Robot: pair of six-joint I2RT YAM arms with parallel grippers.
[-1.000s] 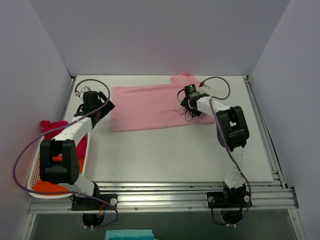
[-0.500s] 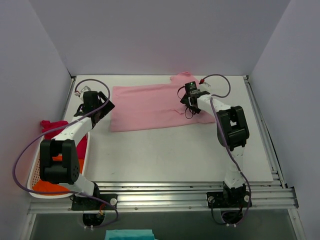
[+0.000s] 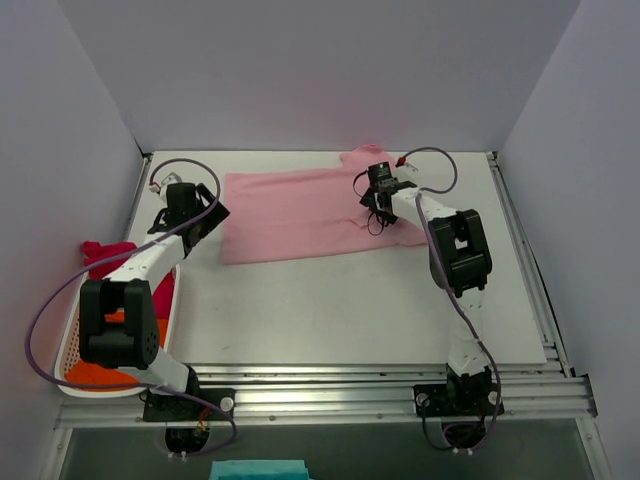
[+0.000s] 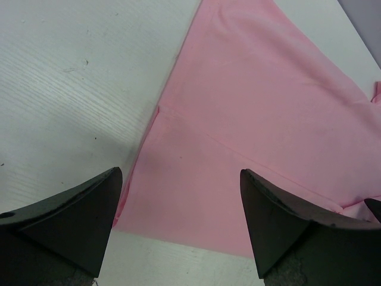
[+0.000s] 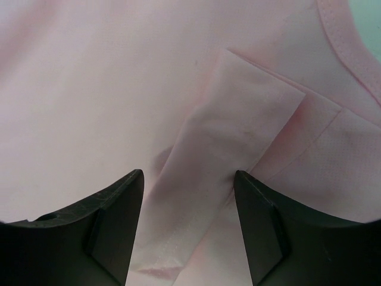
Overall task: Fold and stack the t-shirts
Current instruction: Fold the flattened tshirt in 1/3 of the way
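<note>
The light pink t-shirt point(image 3: 300, 212) lies spread flat at the back middle of the table. My left gripper point(image 3: 206, 216) is open and empty, well above the shirt's left near corner point(image 4: 196, 196), with its fingers on either side of that corner. My right gripper point(image 3: 374, 206) is open over the shirt's right part, with a folded-over flap of pink cloth point(image 5: 220, 149) between its fingers; it grips nothing. The magenta-red t-shirt point(image 3: 105, 252) and the orange t-shirt point(image 3: 92, 372) lie bunched in the basket at the left.
A white basket point(image 3: 68, 345) stands at the table's left near edge, beside the left arm. Grey walls enclose the table at the left, back and right. A metal rail point(image 3: 330, 385) runs along the near edge. A teal cloth point(image 3: 258, 469) lies below it.
My right gripper has shifted slightly toward the back over the pink shirt. The left arm and the shirt have not visibly moved.
</note>
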